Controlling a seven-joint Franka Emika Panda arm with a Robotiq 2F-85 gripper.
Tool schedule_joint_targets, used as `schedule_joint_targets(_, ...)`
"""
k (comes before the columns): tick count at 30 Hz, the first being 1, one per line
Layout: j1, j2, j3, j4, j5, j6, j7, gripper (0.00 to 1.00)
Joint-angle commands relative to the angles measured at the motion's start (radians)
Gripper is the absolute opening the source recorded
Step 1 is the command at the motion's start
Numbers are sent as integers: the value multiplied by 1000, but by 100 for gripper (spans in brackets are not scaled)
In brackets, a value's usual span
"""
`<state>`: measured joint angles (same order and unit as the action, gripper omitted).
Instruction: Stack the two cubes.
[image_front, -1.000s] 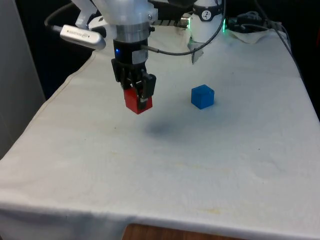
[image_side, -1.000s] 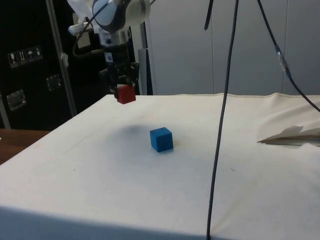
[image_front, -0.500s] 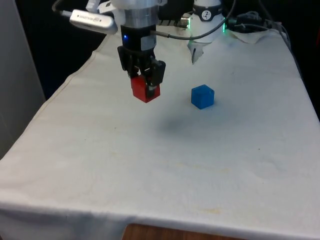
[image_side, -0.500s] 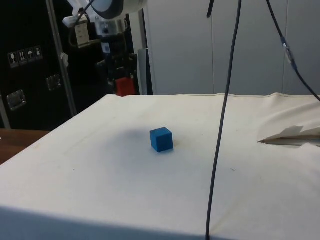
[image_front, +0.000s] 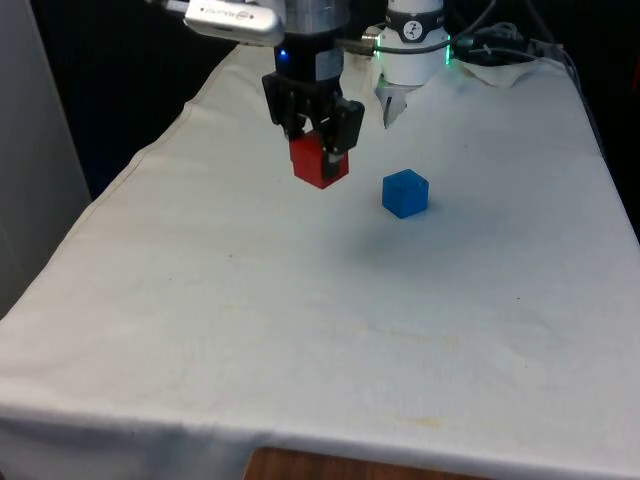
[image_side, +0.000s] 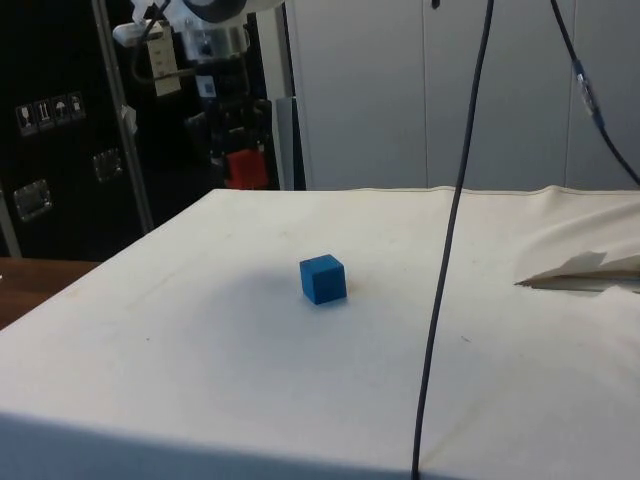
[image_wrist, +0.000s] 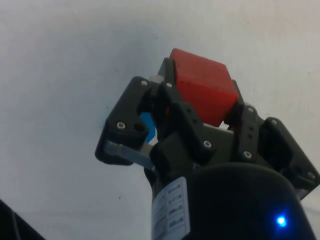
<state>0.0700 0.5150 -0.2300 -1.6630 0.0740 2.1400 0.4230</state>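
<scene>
1. A wide surface (image_front: 300, 330) draped in a white cloth is carrying the scene, running away toward its far end in the front view.
2. A white robot arm (image_front: 320, 15) is reaching down over the far half of the surface, ending in a black gripper (image_front: 318, 150) that is hanging in the air above the cloth.
3. The fingers (image_wrist: 192, 132) are clamping a red cube (image_front: 320, 165) between them; in the wrist view the red cube (image_wrist: 202, 92) is sitting squeezed between the two black fingers.
4. The red cube is hanging clear of the surface, not touching it; in the side view it (image_side: 247, 168) is showing well above the cloth line.
5. A blue cube (image_front: 405, 193) is resting alone on the cloth, near the red cube and toward the front view's right of it, the two apart.
6. In the side view the blue cube (image_side: 322, 279) is sitting flat, nearer the camera than the gripper (image_side: 240, 150).
</scene>
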Motion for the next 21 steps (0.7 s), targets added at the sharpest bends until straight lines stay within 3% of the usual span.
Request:
schedule_joint_targets(1, 1, -5, 3, -4, -1, 0, 2, 2)
schedule_joint_targets(2, 9, -18, 5, -19, -6, 4, 11, 2)
schedule_joint_targets(9, 16, -47, 38, -55, -21, 6, 35, 2)
schedule_joint_targets(10, 8, -38, 41, -44, -18, 0, 27, 2)
schedule_joint_targets(11, 17, -51, 43, -60, -24, 6, 39, 2)
schedule_joint_targets(17, 19, -82, 73, -103, -37, 10, 62, 2)
schedule_joint_targets(18, 12, -72, 76, -90, -34, 0, 56, 2)
schedule_joint_targets(19, 19, -88, 77, -110, -38, 10, 65, 2)
schedule_joint_targets(21, 20, -101, 84, -128, -41, 12, 71, 2)
